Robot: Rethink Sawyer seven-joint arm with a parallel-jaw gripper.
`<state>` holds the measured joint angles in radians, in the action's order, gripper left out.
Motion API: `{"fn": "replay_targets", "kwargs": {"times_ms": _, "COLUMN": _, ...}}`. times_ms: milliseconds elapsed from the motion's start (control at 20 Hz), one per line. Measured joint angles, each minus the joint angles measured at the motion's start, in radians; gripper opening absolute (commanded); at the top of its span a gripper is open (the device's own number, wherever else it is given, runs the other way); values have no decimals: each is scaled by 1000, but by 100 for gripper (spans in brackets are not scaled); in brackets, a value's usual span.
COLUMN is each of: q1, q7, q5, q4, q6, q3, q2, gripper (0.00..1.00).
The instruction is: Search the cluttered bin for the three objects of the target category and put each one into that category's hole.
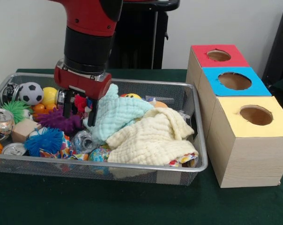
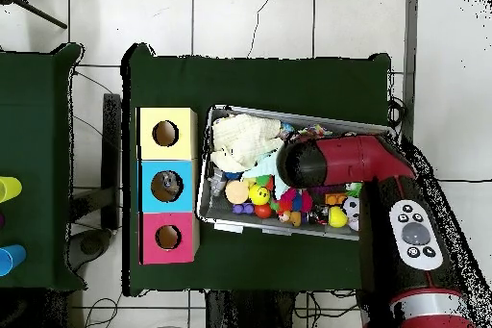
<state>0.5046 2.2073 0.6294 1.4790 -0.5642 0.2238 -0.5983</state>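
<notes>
The cluttered bin [image 1: 197, 140] is a silver wire-mesh basket full of toys and cloths; it also shows in the overhead view [image 2: 206, 211]. My gripper [image 1: 78, 111] hangs low in the bin's left half, open, its fingers [image 1: 91, 117] apart above a purple spiky ball [image 1: 59, 121], with a small red spiky toy [image 1: 80, 103] between them. The right finger touches a light blue cloth [image 1: 118, 115]. A crinkled clear plastic bottle [image 1: 84, 140] lies near the front wall, just in front of the gripper. Other bottles are hidden. In the overhead view the arm [image 2: 336, 163] covers the gripper.
Three wooden boxes stand beside the bin, with holes in red [image 1: 219, 55], blue [image 1: 234, 80] and yellow [image 1: 256, 115] tops. A yellow cloth [image 1: 151, 138] covers the bin's right half. Silver cans [image 1: 1, 123], a blue spiky ball [image 1: 45, 140] and a soccer ball [image 1: 31, 93] lie at the left.
</notes>
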Motion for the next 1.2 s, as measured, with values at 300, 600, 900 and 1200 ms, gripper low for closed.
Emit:
{"fn": "replay_targets", "kwargs": {"times_ms": 300, "q1": 3, "q7": 0, "q5": 0, "q4": 22, "q6": 30, "q3": -7, "q2": 2, "gripper": 100}}
{"fn": "replay_targets", "kwargs": {"times_ms": 600, "q1": -4, "q7": 0, "q5": -5, "q4": 27, "q6": 68, "q3": -26, "q2": 20, "gripper": 100}}
{"fn": "replay_targets", "kwargs": {"times_ms": 900, "q1": -22, "q7": 0, "q5": -13, "q4": 27, "q6": 102, "q3": -65, "q2": 64, "gripper": 100}}
{"fn": "replay_targets", "kwargs": {"times_ms": 1200, "q1": -28, "q7": 0, "q5": -15, "q4": 27, "q6": 140, "q3": -93, "q2": 111, "gripper": 100}}
